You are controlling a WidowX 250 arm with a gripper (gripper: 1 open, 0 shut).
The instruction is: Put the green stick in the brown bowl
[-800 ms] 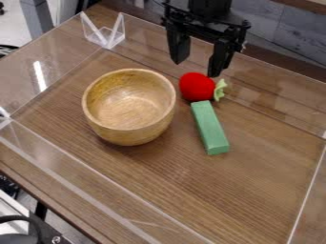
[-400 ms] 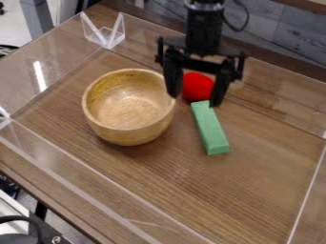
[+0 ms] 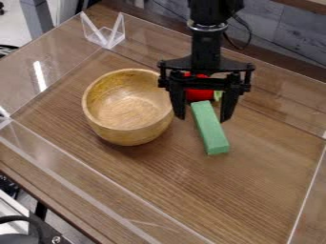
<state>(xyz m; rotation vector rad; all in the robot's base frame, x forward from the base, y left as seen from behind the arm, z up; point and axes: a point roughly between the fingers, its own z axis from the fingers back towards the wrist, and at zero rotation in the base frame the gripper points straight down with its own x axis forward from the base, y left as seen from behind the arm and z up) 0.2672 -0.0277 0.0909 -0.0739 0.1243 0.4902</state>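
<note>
— While the arm hangs straight down over the table, how do its fingers stand?

— Spread wide apart, with nothing between them gripped. The gripper (image 3: 204, 97) points at the wooden table (image 3: 152, 181), its black column rising upright behind it. One finger (image 3: 171, 93) sits on the bowl's side, the other on the far side, their tips beside the upper end of the green stick (image 3: 209, 127).

— Where does the stick lie, measured from those fingers?

— Its upper end reaches up between the two fingertips, nearer the one on the bowl's side; the rest of it runs out below them toward the camera, flat on the wood. I cannot tell whether that fingertip touches it.

— And the brown bowl (image 3: 129, 106)?

— Just outside the bowl-side finger, upright, its rim close to that finger but apart from it. A red toy (image 3: 196, 92) shows between the fingers, higher up than the stick's end and partly hidden by the gripper.

— What has changed since the earlier frames?

— The gripper has come toward the camera and lower. At first it hung behind the red toy; then it straddled that toy; now its tips reach down to the stick's upper end. The finger spread looks the same throughout. Stick, bowl and toy have kept their places.
</note>
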